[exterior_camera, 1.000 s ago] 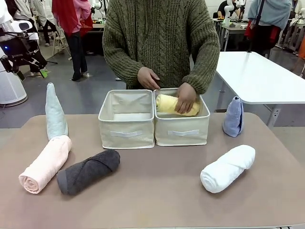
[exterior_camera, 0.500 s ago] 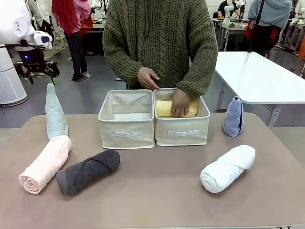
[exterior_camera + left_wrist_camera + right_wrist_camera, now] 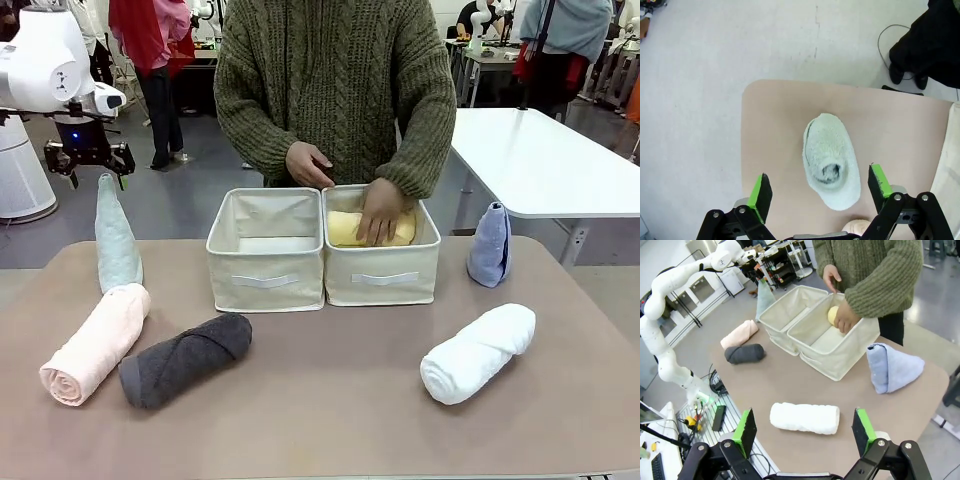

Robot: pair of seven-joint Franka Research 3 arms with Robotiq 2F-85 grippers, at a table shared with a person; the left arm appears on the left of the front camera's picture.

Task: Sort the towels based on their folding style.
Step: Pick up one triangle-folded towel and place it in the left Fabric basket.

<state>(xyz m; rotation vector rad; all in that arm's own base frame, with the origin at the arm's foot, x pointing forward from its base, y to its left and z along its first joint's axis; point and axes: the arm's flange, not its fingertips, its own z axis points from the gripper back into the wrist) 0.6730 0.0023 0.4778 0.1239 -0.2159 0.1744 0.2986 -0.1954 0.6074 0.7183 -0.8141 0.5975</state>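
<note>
Left wrist view, mint towel (image 3: 831, 160) beneath spread left claw (image 3: 820, 187)

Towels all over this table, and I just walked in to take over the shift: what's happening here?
A person's hand rests on a rolled yellow towel inside the right bin. The left gripper hangs open over the upright mint green towel, fingers clear of it. The right gripper is open off to the side of the white towel. The pink towel, dark grey towel and light blue towel sit on the table, unsorted.
</note>
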